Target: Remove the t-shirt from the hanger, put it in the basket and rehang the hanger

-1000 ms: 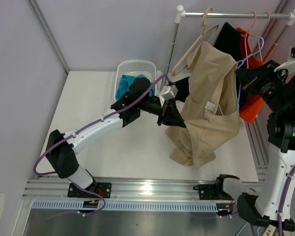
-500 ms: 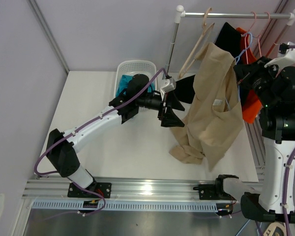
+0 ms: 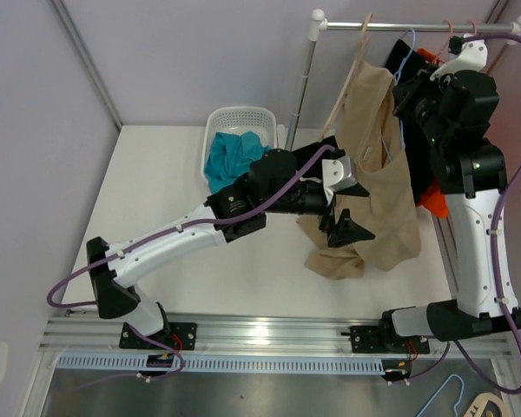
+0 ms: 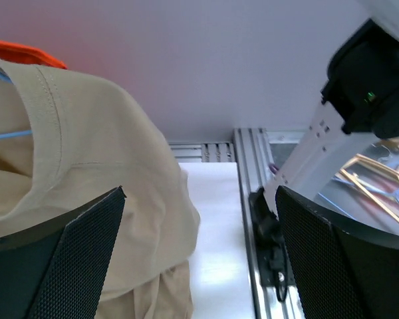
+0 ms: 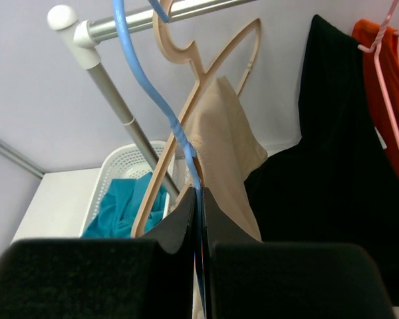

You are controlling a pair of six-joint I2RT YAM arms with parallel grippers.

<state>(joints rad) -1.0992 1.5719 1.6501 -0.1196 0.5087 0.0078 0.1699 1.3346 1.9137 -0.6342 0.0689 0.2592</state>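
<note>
- Top view — the t-shirt [image 3: 378, 161] hangs with its long axis straight down from a blue hanger [image 3: 401, 59] under the rail [image 3: 339, 25], its hem pooled on the table [image 3: 174, 174]. The left gripper [image 3: 340, 224] sits just left of its lower half and is the nearer hand.
- Left wrist — the jaws are wide and hold nothing. The cloth lies to the left, with bare table beyond.
- Right wrist — the right gripper [image 5: 199, 199] is pinched onto the blue hanger's wire. A wooden hanger [image 5: 209, 56] and a black garment [image 5: 332, 153] crowd close.

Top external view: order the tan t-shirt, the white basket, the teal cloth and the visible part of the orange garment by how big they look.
1. tan t-shirt, by far the largest.
2. white basket and teal cloth: too alike to rank.
3. orange garment: only a sliver shows.
</note>
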